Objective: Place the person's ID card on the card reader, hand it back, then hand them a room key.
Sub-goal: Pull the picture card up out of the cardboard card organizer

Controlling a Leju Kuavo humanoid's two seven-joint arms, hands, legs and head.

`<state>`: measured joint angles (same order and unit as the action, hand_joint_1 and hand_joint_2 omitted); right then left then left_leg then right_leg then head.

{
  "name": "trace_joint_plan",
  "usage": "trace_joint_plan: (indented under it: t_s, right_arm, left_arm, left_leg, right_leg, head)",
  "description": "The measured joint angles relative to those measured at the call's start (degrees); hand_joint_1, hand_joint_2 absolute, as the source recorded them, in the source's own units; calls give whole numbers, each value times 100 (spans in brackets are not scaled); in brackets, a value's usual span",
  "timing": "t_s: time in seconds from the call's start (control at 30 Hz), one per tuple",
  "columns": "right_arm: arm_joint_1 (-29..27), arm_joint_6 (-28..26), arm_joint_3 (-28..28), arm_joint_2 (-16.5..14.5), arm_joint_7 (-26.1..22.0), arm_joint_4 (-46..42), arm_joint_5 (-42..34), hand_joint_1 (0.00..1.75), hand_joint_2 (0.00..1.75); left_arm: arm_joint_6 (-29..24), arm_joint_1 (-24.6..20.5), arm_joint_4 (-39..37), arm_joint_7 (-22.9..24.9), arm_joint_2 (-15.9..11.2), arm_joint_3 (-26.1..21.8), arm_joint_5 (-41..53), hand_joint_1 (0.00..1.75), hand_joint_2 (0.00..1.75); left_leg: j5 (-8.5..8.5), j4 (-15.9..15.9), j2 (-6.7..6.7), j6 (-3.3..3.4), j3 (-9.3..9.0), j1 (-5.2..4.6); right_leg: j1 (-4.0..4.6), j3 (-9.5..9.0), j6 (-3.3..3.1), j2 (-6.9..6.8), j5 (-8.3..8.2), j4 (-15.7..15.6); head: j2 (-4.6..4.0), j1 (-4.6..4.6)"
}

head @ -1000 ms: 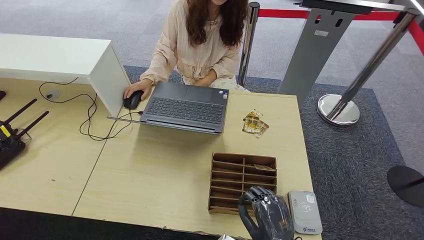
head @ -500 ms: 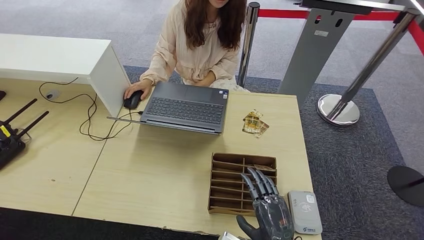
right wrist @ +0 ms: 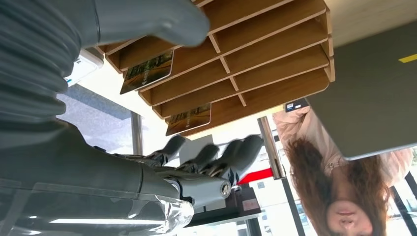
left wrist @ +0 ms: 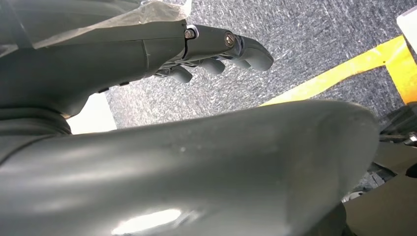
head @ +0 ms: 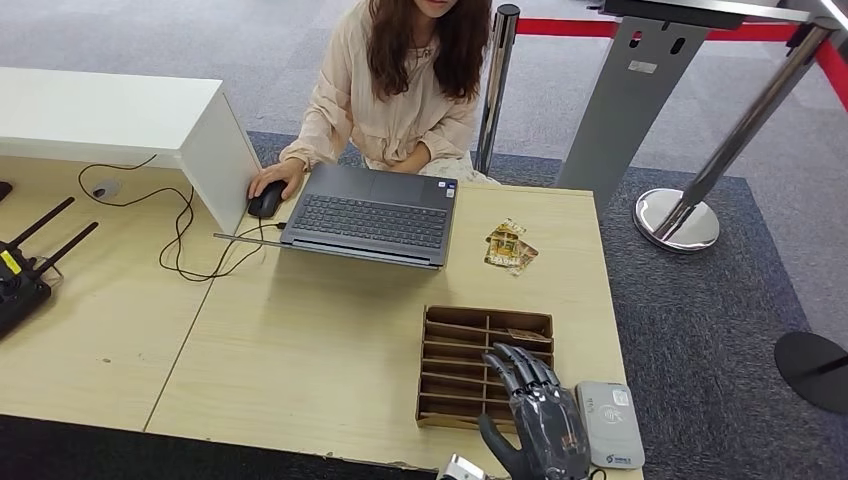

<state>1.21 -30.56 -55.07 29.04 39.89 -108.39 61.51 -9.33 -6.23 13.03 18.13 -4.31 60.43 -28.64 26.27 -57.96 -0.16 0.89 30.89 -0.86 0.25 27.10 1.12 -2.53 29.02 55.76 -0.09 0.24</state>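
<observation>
In the head view, one right hand (head: pixel 535 425) is hovering with fingers spread and empty over the near end of one brown wooden slotted card tray (head: pixel 455 350), just beside one white flat card reader (head: pixel 610 424). One patterned card (head: pixel 528 335) is lying in the tray's far right slot, and a small pile of gold-patterned cards (head: pixel 510 246) is resting near one grey laptop (head: pixel 370 214), where one person (head: pixel 400 85) is sitting.

The right wrist view is showing two cards (right wrist: pixel 147 72) in separate tray slots.

In the left wrist view, the left hand (left wrist: pixel 216 54) is hanging over grey carpet, fingers loosely bent and holding nothing.
</observation>
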Motion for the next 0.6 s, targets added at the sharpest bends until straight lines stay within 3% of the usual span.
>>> trace_joint_plan:
  t_s: [0.17, 0.6]
  right_arm:
    - [-28, -41, 114, -13, 0, 46, -29, 95, 175]
    - [-84, -77, 313, -23, 0, 190, -139, 95, 175]
  left_arm:
    - [0, -1, 0, -16, -4, 9, 1, 0, 0]
    - [0, -2, 0, -37, -14, 14, -16, 0, 0]
  left_leg:
    - [0, 0, 0, 0, -1, 0]
    - [0, 0, 0, 0, -2, 0]
  right_leg:
    - [0, -1, 0, 0, 0, 0]
    - [0, -1, 0, 0, 0, 0]
  head:
    - [0, 1]
    - [0, 0]
